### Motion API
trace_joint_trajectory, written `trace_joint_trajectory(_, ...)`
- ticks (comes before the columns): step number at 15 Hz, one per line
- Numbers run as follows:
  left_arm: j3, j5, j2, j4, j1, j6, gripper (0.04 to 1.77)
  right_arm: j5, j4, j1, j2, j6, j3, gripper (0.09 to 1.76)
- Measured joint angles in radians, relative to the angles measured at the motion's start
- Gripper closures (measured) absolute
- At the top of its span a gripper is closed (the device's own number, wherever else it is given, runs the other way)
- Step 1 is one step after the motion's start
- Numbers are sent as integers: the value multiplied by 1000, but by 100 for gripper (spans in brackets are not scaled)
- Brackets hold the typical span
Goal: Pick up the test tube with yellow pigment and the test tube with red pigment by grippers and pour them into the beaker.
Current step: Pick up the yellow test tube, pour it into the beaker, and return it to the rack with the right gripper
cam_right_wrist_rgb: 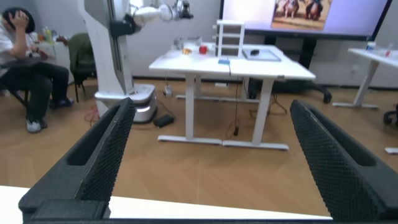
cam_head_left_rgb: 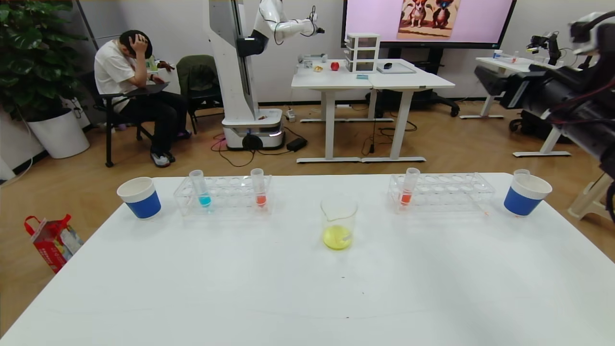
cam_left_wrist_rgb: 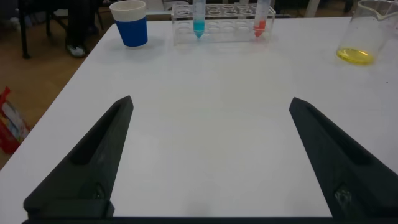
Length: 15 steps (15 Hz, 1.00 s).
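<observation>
At the middle of our white table [cam_head_left_rgb: 192, 269] stands the beaker [cam_head_left_rgb: 338, 222], upright, with yellow liquid pooled in its bottom. From it, at ten o'clock, a clear rack [cam_head_left_rgb: 223, 194] holds a blue-liquid tube [cam_head_left_rgb: 199, 188] and a red-orange tube [cam_head_left_rgb: 258, 188]; at two o'clock a second rack [cam_head_left_rgb: 442, 192] holds the test tube with red pigment [cam_head_left_rgb: 410, 186]. Blue-and-white paper cups [cam_head_left_rgb: 140, 197] stand at the far corners. We see no yellow-filled tube. Our left gripper [cam_left_wrist_rgb: 208, 155] hangs spread wide over bare tabletop; our right gripper [cam_right_wrist_rgb: 208, 158], also spread wide, is raised toward the room.
</observation>
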<state>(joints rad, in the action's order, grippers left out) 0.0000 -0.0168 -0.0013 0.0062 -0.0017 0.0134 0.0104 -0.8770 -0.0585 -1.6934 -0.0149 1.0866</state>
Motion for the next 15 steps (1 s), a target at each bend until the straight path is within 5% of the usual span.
trace_joint_trajectory(9,0,0,0,0,0,0,6,9,22,10,902,86,-552,11)
trace_joint_trajectory(15,0,0,0,0,0,0,6,14,394,65,1352,109,-692,11)
